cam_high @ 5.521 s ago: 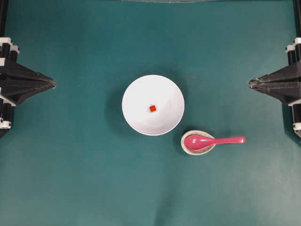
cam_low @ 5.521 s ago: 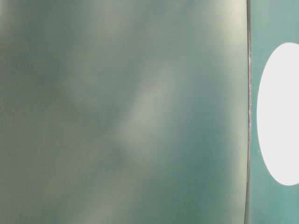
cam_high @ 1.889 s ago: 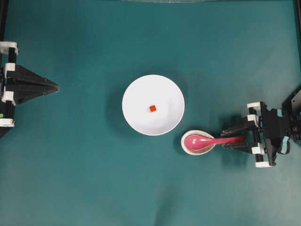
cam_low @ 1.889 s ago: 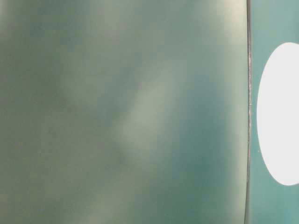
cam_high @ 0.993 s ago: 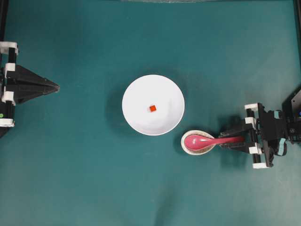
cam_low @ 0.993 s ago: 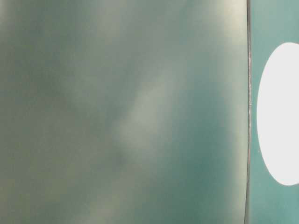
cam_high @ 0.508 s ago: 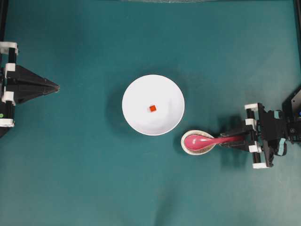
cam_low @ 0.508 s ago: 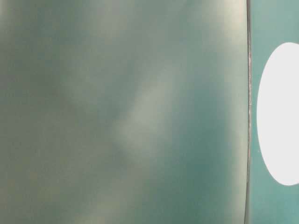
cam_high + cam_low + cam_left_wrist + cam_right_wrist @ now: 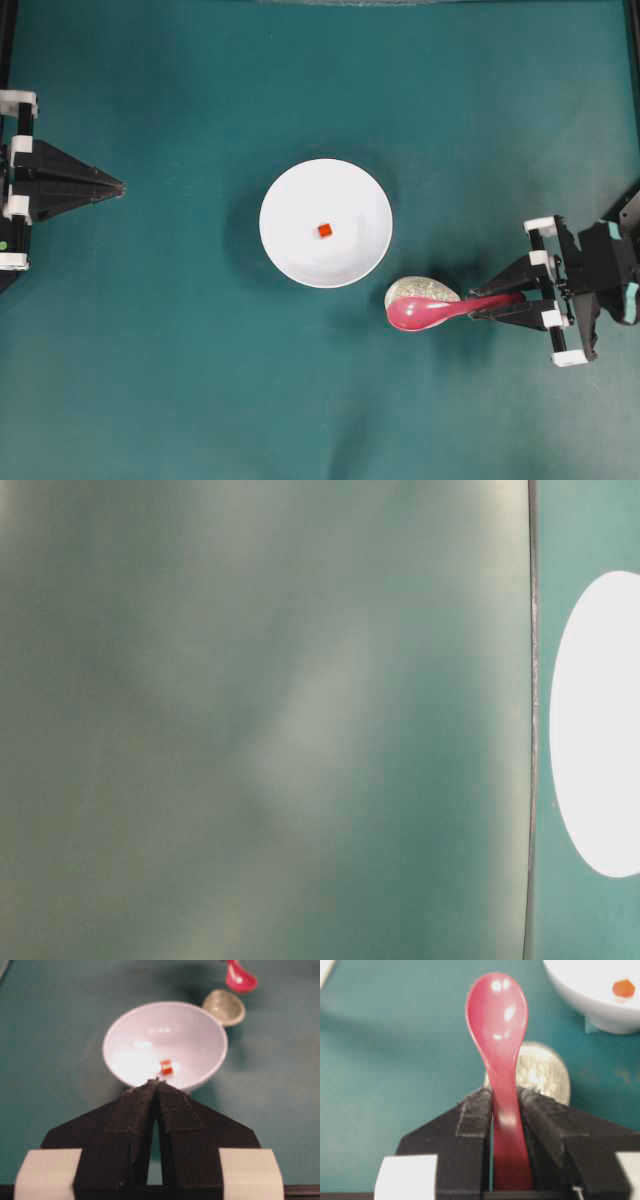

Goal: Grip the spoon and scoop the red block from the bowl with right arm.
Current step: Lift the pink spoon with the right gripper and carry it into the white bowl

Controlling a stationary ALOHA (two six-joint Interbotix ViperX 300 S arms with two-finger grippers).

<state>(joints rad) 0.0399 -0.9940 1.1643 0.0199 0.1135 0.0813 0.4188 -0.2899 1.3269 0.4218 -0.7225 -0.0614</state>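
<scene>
My right gripper (image 9: 487,302) (image 9: 504,1097) is shut on the handle of the magenta-pink spoon (image 9: 425,312) (image 9: 497,1020), which hangs lifted just off the speckled rest, its scoop pointing towards the bowl. The white bowl (image 9: 285,250) (image 9: 120,1035) (image 9: 590,1007) (image 9: 600,810) sits mid-table with the small red block (image 9: 324,230) (image 9: 166,1066) (image 9: 623,988) near its centre. Far off at the left edge, my left gripper (image 9: 120,185) (image 9: 156,1081) is shut and holds nothing, pointing at the bowl.
The speckled grey-beige spoon rest (image 9: 418,290) (image 9: 545,1072) (image 9: 224,1007) lies on the green mat just right of and below the bowl, partly under the spoon. The table-level view is mostly blur.
The right gripper closed on the spoon's handle and raised it. The spoon's scoop has left the rest and shifted slightly toward the near edge; the left arm moved down a little.
</scene>
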